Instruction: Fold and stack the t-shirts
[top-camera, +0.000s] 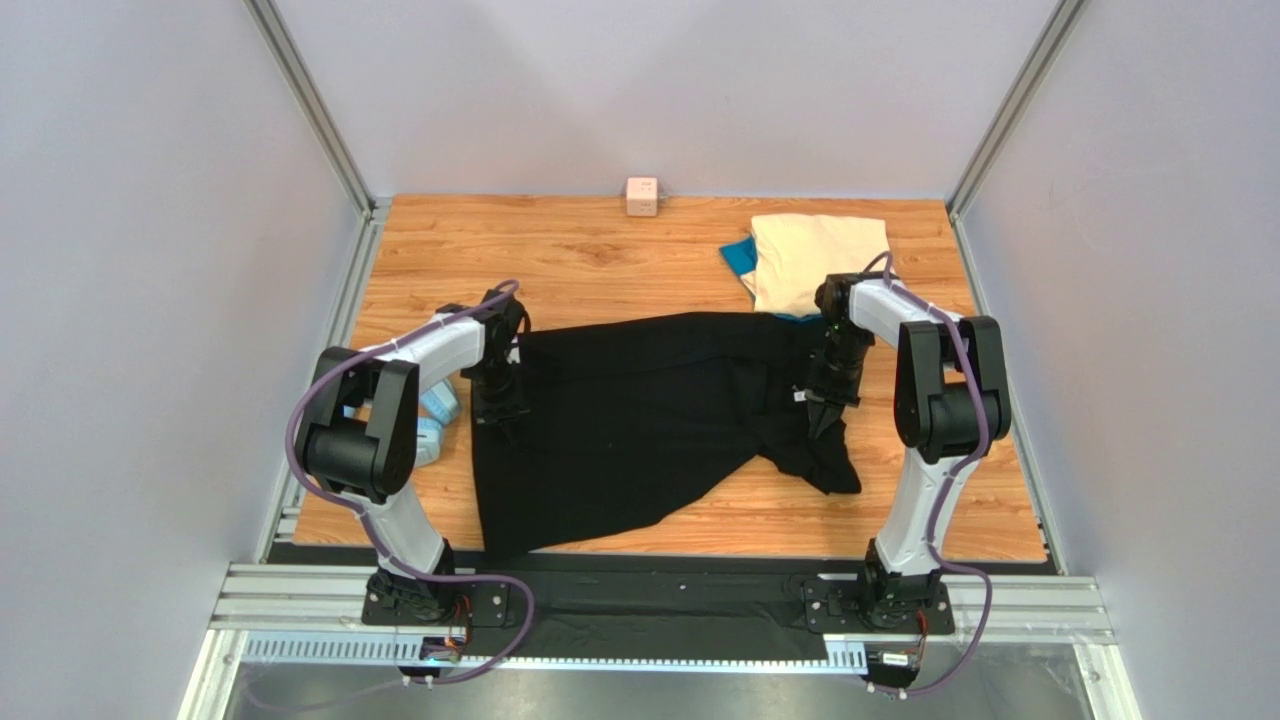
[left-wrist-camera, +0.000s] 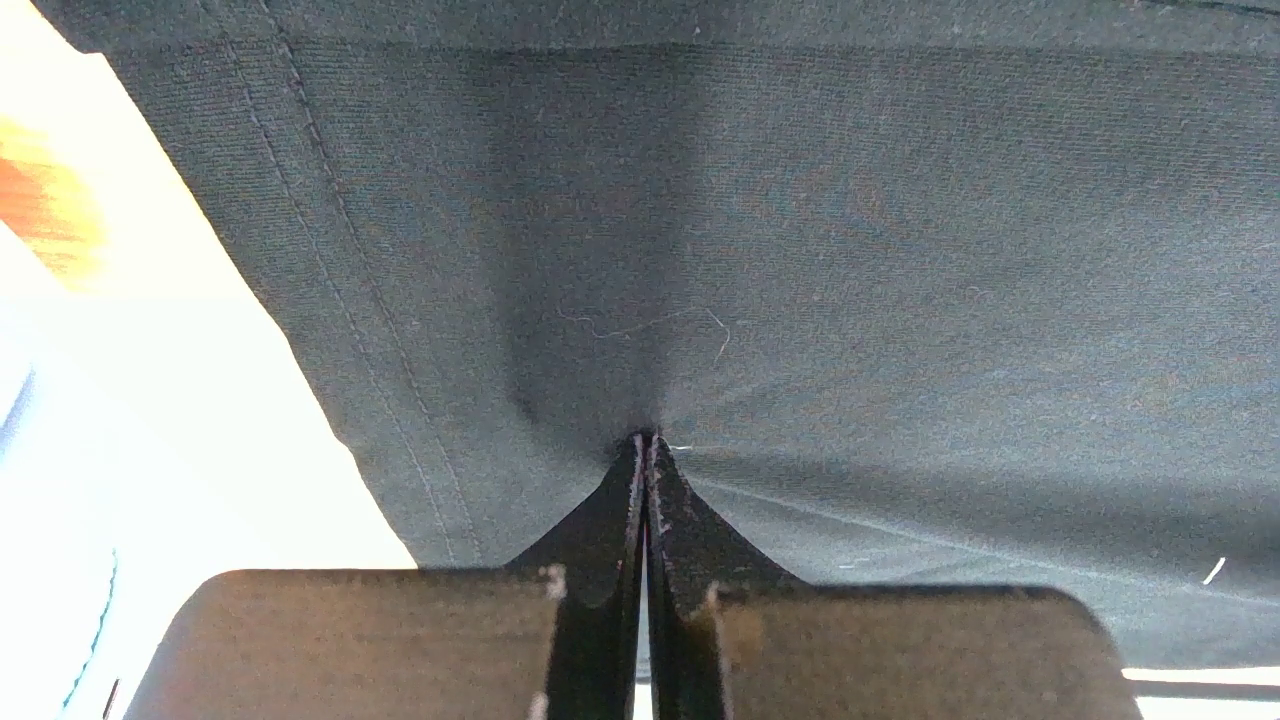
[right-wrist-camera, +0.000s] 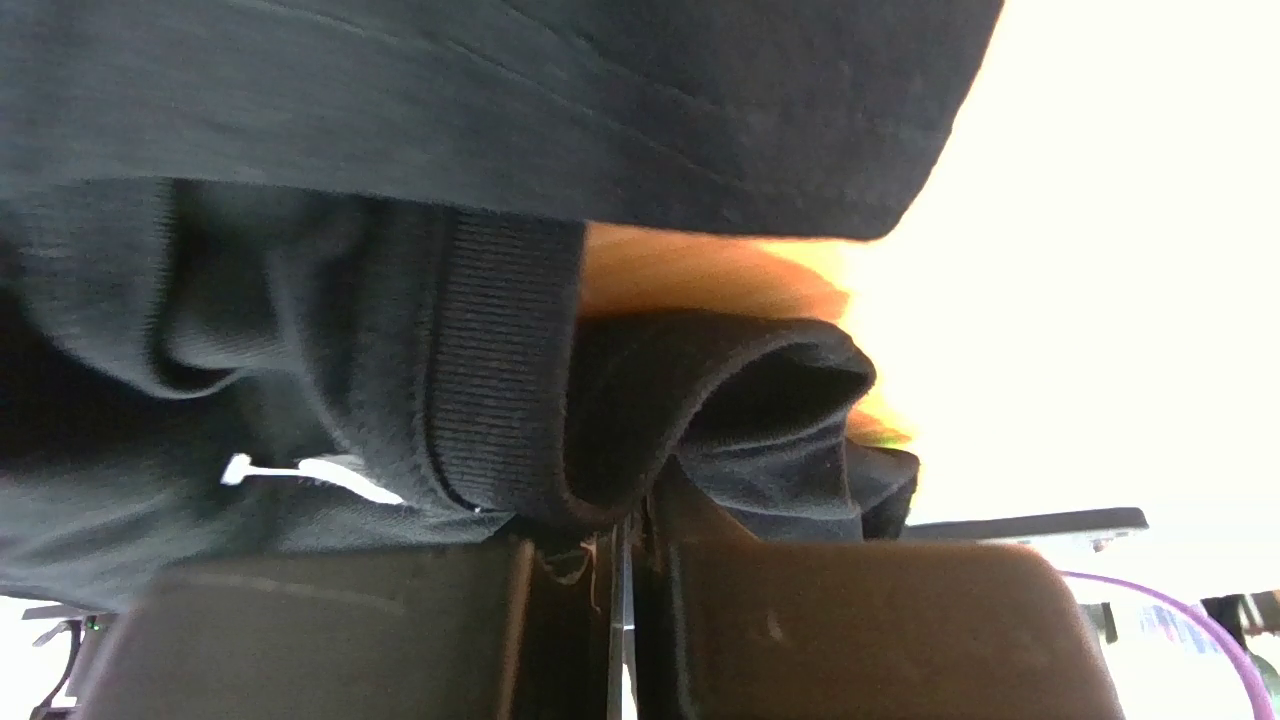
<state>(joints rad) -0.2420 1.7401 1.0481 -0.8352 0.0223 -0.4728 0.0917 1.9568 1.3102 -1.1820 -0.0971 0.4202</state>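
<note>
We see the black shirt lying spread on the wooden table, stretched crosswise between the two pincers. One end is at each pincer, and its widest part sags toward the near edge.

The left pincer is pressed down on the shirt's left end. Its jaws are closed tight on a pinch of the black cloth, which puckers into the tips and fans out smooth beyond them. A stitched hem runs off to the left of the fingers, with bare table past it.

The right pincer is at the shirt's other end, where the cloth is bunched. Its jaws are also closed narrow on black folds. The ribbed collar curls up just ahead of the tips, and a small white tag thread lies to their left. A loose flap of the same shirt trails from this pincer toward the near edge.

Beyond the right pincer, toward the far edge, lies the cream shirt, folded flat, with its near corner just beside the black cloth. The blue shirt peeks out from under its left side, touching it.

On the outer side of the left pincer is a light-blue thing, partly hidden by the arm. A small pink cube stands at the far edge, well apart from both pincers.
</note>
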